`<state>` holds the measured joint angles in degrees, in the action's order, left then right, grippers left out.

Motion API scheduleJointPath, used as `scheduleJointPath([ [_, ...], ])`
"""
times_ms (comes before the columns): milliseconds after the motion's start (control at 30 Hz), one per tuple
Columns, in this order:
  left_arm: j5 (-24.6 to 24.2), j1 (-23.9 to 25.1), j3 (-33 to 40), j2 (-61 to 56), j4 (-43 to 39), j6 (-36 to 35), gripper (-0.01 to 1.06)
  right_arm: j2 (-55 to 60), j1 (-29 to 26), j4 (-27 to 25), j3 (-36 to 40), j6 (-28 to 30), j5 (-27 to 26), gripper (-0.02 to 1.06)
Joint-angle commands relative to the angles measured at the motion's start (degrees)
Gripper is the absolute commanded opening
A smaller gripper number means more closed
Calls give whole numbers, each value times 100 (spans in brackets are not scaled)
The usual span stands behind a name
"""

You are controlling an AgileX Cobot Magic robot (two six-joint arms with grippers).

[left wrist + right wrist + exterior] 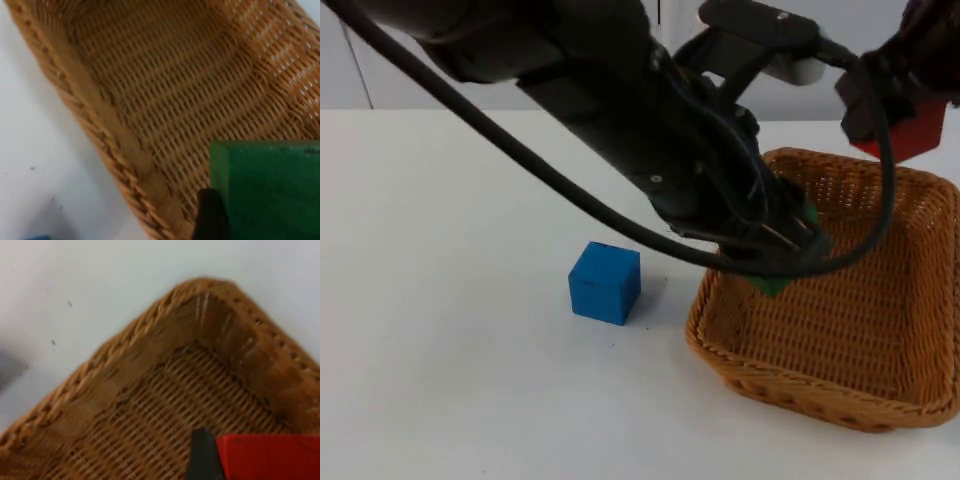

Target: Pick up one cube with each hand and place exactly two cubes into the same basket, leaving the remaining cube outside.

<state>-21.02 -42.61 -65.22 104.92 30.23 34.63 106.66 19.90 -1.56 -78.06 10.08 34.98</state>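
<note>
woven wicker basket (840,390), smooth green cube (270,190) in left gripper (790,250)

The left arm covers most of the green cube (775,284), so just a sliver peeks out over the basket (880,400). The red cube (910,135) is half hidden by the right gripper (895,120), and the basket's right side gets cropped.

The left end effector (235,220) holds a green cube (267,190) above the wicker basket's (115,140) woven floor.
</note>
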Motion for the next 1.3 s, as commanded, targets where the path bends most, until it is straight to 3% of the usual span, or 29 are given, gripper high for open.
scheduleJointPath([
  [0,140,-36,-88,130,108,23,0,134,-20,-28,30,28,-175,0],
  [333,554,-36,-160,593,700,394,0,730,-20,-28,45,-13,-622,0],
  [667,507,-36,-206,869,1449,1224,0,1121,-20,-28,45,-62,-950,0],
  [1267,1000,-416,-206,1334,1453,1608,0,1436,-20,-47,45,-75,-1117,0],
])
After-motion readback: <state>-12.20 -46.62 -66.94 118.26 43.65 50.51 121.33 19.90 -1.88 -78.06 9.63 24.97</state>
